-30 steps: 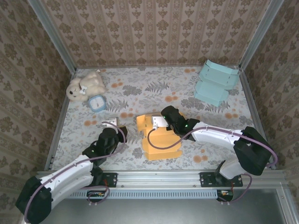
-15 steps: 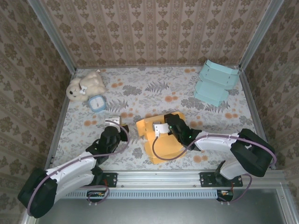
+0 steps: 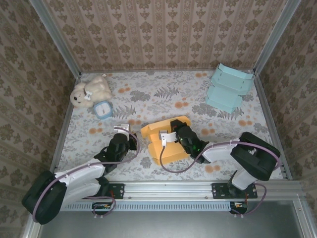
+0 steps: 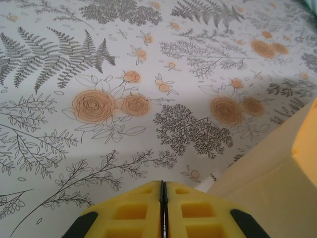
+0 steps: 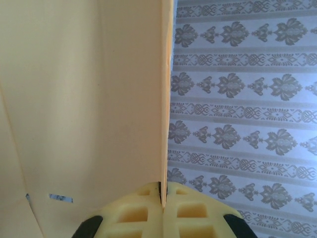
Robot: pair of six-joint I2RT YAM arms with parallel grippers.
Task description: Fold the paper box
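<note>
The yellow paper box [image 3: 166, 139] lies partly folded on the flowered tabletop near the front middle. My right gripper [image 3: 171, 135] is shut on one of its panels; in the right wrist view the thin panel edge [image 5: 163, 99] runs straight up from between the yellow fingers [image 5: 198, 213]. My left gripper [image 3: 130, 140] sits just left of the box, low over the cloth, shut with nothing between its pads [image 4: 133, 213]. A corner of the box [image 4: 277, 173] shows at the right of the left wrist view, close to the fingertips.
A pale blue folded box [image 3: 228, 88] stands at the back right. A cream teddy bear [image 3: 90, 91] and a small blue clock [image 3: 103, 109] lie at the back left. Patterned walls enclose the table on three sides; a metal rail [image 3: 168, 188] runs along the near edge.
My right gripper has drawn the held panel toward the near left, and the box has turned and shifted left. My left gripper has barely moved.
</note>
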